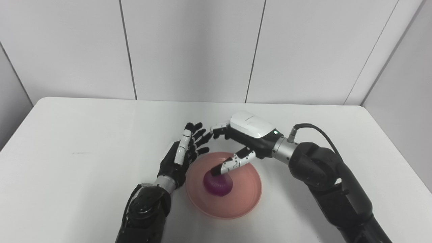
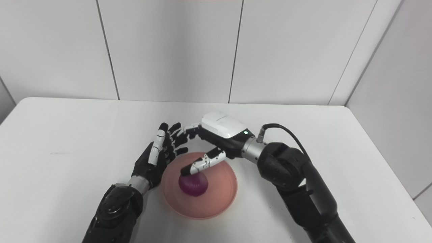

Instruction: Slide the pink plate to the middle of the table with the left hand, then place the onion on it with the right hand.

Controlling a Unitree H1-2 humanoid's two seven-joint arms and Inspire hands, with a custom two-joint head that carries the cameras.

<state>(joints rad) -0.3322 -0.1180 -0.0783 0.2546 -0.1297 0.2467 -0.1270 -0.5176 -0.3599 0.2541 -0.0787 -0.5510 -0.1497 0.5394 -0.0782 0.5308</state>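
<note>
A pink plate [image 1: 236, 199] was seen lying flat on the white table [image 1: 84, 141], at about the middle of its width and toward the near side. A purple onion [image 1: 218, 185] was found resting inside the plate, a little left of its centre. The right hand [image 1: 248, 133] was held above the far part of the plate, its white back turned upward and its fingers spread out toward the left. Its thumb [image 1: 233, 163] was stretched down toward the onion, with the tip at or just above the top of the onion; whether contact was made could not be told. No other part of that hand was closed around the onion, so the hand was seen as released, with nothing grasped. The left hand [image 1: 184, 152] was placed just beside the left rim of the plate, set on edge with its fingers extended upward and away and parted from one another; nothing was held in it. The fingertips of the two hands were brought near each other beyond the far-left edge of the plate.
</note>
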